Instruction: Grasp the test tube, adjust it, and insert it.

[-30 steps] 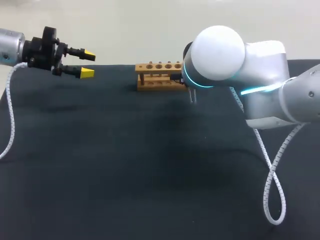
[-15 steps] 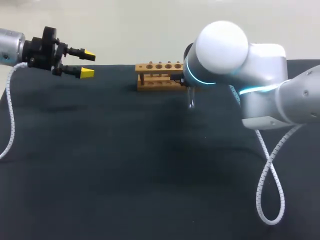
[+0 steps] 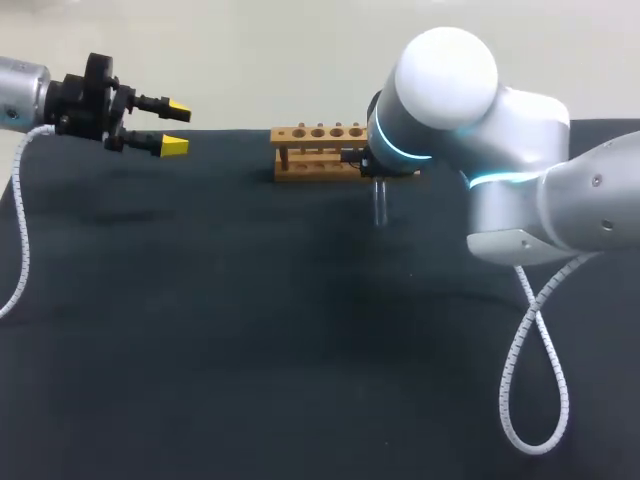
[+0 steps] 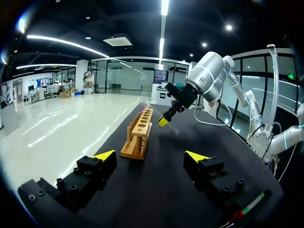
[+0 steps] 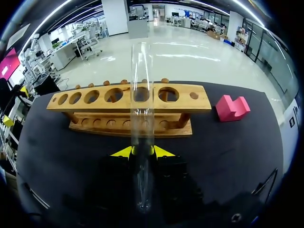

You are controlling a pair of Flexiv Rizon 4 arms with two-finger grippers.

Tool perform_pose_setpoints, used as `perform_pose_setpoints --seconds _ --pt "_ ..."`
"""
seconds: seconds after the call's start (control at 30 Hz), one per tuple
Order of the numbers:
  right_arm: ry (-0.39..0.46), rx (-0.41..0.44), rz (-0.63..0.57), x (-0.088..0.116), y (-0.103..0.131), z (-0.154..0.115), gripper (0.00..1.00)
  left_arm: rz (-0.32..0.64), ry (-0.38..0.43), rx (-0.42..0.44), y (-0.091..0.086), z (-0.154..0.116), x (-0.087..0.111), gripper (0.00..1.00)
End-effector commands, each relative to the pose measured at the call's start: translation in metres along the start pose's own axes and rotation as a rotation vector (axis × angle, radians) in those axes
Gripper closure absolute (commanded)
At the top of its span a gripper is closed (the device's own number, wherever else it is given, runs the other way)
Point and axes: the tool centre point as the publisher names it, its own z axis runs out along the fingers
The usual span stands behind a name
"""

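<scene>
The clear glass test tube point(image 5: 142, 95) is pinched between the two yellow-tipped fingers of the right gripper point(image 5: 142, 152). The fingers press on it from either side, nearer one end than the other. From the right wrist, the tube's long free part runs ahead of the fingers and crosses one large hole of the pale wooden rack point(image 5: 127, 98), which still shows through the glass. Its short end lies back over the gripper body.

In the head view the tube point(image 3: 380, 205) hangs roughly upright just in front of the rack's point(image 3: 315, 152) right end, outside every hole. Whether its lower end touches the black cloth-covered table point(image 3: 250, 330) cannot be made out.

The white elbow of the right arm point(image 3: 450, 100) hides most of the right gripper and cuts off the rack's right end. From the left wrist the tube appears only as a faint glint, possibly beside the yellow tip of the right gripper point(image 4: 165, 121).

A pink notched block point(image 5: 231, 108) lies just beside the rack's end, seen only from the right wrist.

The left gripper point(image 3: 175, 126) is held well apart from the rack point(image 4: 137, 135), above the table's far left edge. Its fingers point(image 4: 105, 155) are spread with nothing between them.
</scene>
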Motion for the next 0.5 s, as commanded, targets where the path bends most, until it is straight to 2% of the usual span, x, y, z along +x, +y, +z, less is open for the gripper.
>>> perform_pose_setpoints --seconds 0.03,0.5 --pt "0.017 0.002 -0.001 -0.0017 0.0015 0.003 1.0 0.001 -0.001 0.007 0.003 -0.0002 0.0007 0.0" --pt "0.02 0.016 0.023 0.0003 0.0013 0.003 1.0 0.001 -0.001 0.007 0.003 -0.0002 0.0007 0.0"
